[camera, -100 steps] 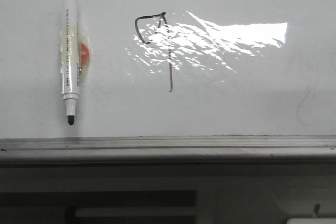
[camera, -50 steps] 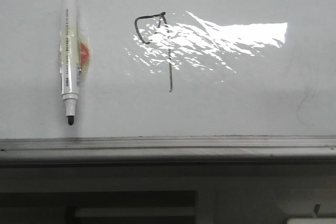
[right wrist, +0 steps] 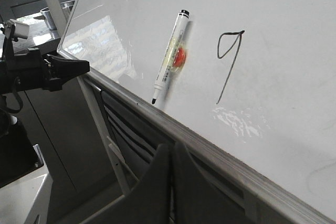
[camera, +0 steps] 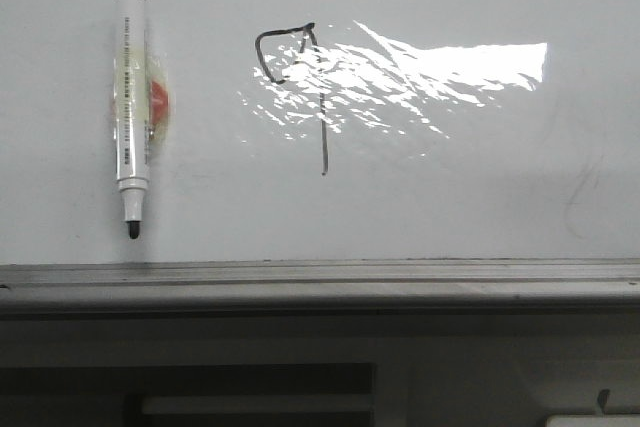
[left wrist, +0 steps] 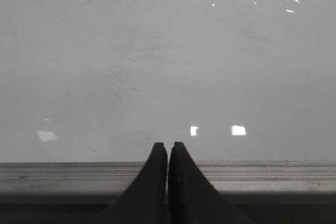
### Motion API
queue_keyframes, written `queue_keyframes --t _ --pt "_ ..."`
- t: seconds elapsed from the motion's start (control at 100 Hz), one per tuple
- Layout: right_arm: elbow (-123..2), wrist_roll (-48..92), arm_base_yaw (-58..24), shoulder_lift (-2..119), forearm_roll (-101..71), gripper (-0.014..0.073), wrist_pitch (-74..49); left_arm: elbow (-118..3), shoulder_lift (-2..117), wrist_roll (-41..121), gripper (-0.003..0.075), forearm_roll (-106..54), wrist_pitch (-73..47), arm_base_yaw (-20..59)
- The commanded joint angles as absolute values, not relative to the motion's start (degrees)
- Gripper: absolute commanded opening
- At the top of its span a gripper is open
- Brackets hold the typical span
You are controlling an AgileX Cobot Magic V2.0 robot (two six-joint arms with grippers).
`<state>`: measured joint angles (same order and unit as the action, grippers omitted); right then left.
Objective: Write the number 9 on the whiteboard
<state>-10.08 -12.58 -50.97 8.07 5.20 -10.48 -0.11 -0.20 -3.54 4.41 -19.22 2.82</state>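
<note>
The number 9 [camera: 300, 87] is drawn in thin black line on the whiteboard [camera: 480, 197]: a small boxy loop on top and a long straight tail below, partly washed out by a bright glare patch [camera: 420, 77] to its right. To its left, well apart, a white marker [camera: 131, 107] sits on the board, uncapped tip down, over an orange-red holder [camera: 160, 102]. A grey rail [camera: 320, 282] edges the board below. The left gripper [left wrist: 168, 150] has its fingers pressed together, empty, by the rail. The right gripper [right wrist: 172, 153] is likewise closed and holds nothing, away from the board.
</note>
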Motion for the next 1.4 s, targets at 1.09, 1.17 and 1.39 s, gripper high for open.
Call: queue_keyframes --t 1.09,1.17,1.39 --pt "-5.19 -11.87 -23.57 8.72 5.32 -0.0062 21.18 1.06 -1.81 -3.82 -0.0020 4.47 -16.34 2.78" --pt "-3.33 -11.87 -16.20 8.72 5.32 -0.0062 20.79 1.06 -1.81 -3.82 -0.0020 4.47 -16.34 2.78" --pt "2.23 -8.93 -1.61 5.63 5.32 -0.0062 13.59 1.06 -1.81 -3.82 -0.0020 4.47 -16.34 2.78"
